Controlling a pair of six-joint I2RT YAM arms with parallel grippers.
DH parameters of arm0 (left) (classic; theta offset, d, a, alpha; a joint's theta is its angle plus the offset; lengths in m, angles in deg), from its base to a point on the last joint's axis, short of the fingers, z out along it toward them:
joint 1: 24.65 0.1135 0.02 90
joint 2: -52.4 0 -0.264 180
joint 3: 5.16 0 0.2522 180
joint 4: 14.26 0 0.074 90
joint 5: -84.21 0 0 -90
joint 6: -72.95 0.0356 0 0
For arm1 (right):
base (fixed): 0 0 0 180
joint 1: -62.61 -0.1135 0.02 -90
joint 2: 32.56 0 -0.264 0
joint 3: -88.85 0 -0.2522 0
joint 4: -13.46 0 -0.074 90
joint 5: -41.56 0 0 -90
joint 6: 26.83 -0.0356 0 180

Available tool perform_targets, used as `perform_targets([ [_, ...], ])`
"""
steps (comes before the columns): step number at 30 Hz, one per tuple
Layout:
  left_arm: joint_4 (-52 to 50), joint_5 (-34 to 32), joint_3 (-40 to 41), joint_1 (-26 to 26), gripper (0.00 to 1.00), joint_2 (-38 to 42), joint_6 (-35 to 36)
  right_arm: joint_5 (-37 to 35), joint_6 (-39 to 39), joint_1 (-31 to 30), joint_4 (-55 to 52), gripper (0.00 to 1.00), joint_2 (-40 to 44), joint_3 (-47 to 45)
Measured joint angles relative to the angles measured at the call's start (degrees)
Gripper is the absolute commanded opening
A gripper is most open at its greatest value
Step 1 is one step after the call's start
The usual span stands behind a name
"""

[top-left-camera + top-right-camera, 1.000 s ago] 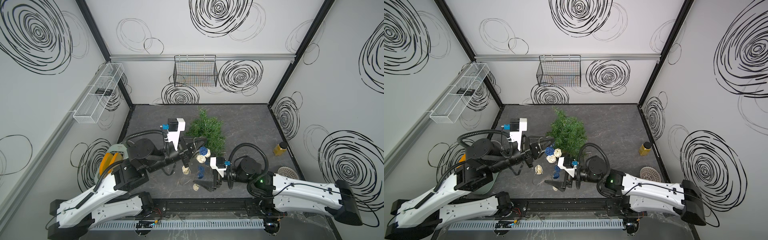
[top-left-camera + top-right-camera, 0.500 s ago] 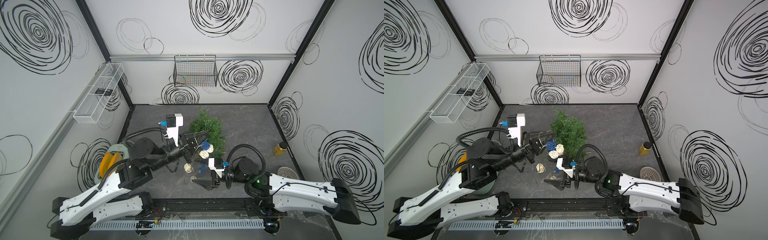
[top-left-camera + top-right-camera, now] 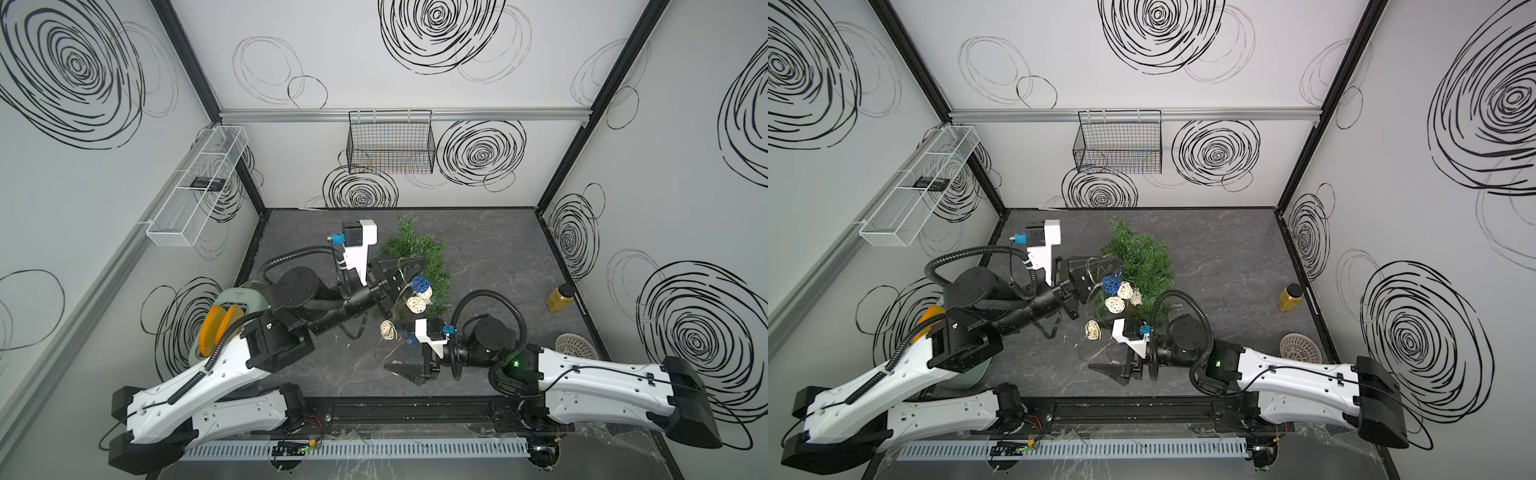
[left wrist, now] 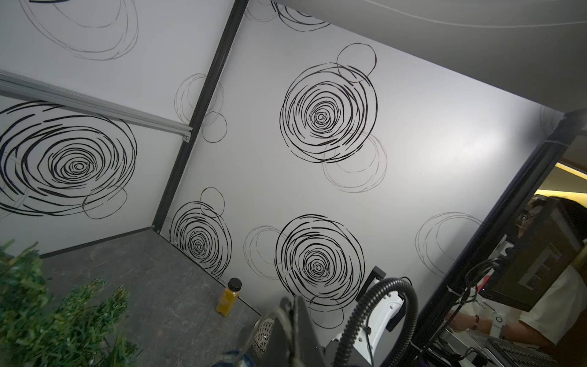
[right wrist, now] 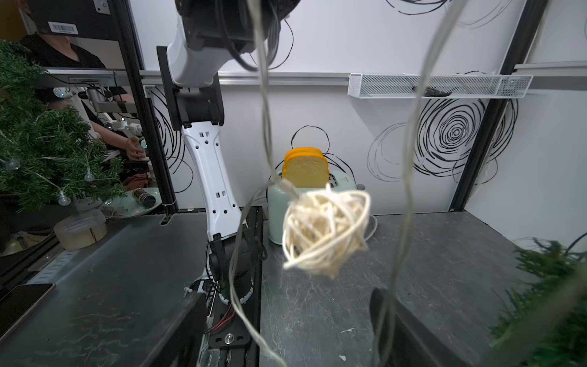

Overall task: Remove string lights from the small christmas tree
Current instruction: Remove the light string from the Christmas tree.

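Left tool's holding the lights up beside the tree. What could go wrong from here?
The string lights seem partly caught in the small christmas tree; more pull from the left tool may tip it. Slack loops hang through the open right tool and could snag there.

White shells and black joints are seen on the left arm [image 3: 199,386] and right arm [image 3: 602,380]; black corrugated cables [image 3: 291,254] are attached.
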Motion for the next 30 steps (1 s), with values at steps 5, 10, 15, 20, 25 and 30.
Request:
perform_targets([
  [5, -0.3, 0.3, -1.3, 0.0, 0.00, -1.4, -0.1, -0.5, 0.1, 0.0, 0.2, 0.78, 0.8, -0.7],
  [10, -0.2, 0.9, -1.5, -0.3, 0.00, -2.6, -0.5, -1.7, -0.1, 0.0, 0.1, 0.52, 1.0, -0.8],
  [15, -0.2, 0.9, -1.6, -0.4, 0.00, -2.6, -0.5, -2.9, 0.2, 0.0, -0.1, 0.31, 1.2, -0.8],
  [20, -0.2, 0.9, -1.7, -0.4, 0.00, -2.7, -0.5, -4.5, -0.1, 0.0, -0.1, 0.01, 2.0, -0.8],
  [25, 0.0, 0.5, -1.7, -0.4, 0.47, -2.6, -1.0, -7.4, 0.0, 0.0, -0.7, 0.00, 4.5, -0.8],
  [30, 0.1, -0.6, -1.7, -0.4, 0.73, -2.2, -1.1, -12.0, -0.1, 0.0, -1.4, 0.00, 9.5, -0.9],
])
